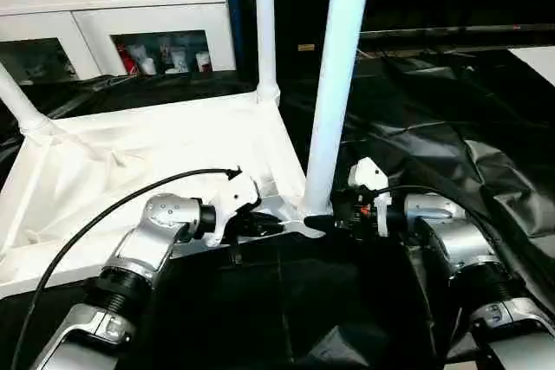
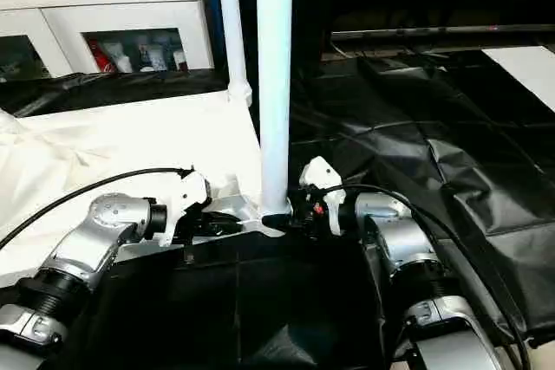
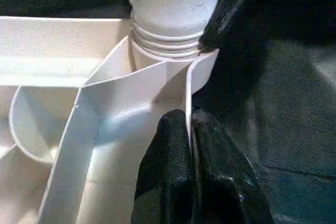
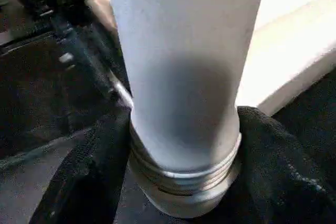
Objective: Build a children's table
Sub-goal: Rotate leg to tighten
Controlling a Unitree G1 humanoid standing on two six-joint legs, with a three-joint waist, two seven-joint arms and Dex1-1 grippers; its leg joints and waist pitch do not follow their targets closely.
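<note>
**Leg Seated at Near Corner Socket, Both Grippers Engaged**

Tabletop (image 1: 130, 162): white plastic, inverted, ribbed underside facing up, lying on black sheeting (image 1: 451, 153). Landmark for all positions below: the near corner socket (image 3: 173, 59) of the tabletop.

Near leg (image 1: 334, 84): white tapered tube, standing nearly upright in the landmark socket, threaded collar partly exposed above the socket rim in the left wrist view.

Right gripper (image 1: 319, 223): reaching in from the sheeting side of the socket, black fingers (image 4: 89, 182) set one on each side of the leg base at the threaded collar, closed around the near leg at a medium spread.

Left gripper (image 1: 276, 225): reaching in from the tabletop side of the socket, fingers (image 3: 168, 177) pressed narrowly together, pinching the thin upright rim wall of the tabletop just beside the socket.

Far leg (image 1: 264, 23): upright in the corner socket beyond the landmark, along the same tabletop edge.

Third leg (image 1: 19, 103): tilted, at the far corner opposite, well apart from the landmark.

White cabinet (image 1: 113, 6) with glass doors: beyond the tabletop, bottles visible behind the glass, small items on top.
</note>
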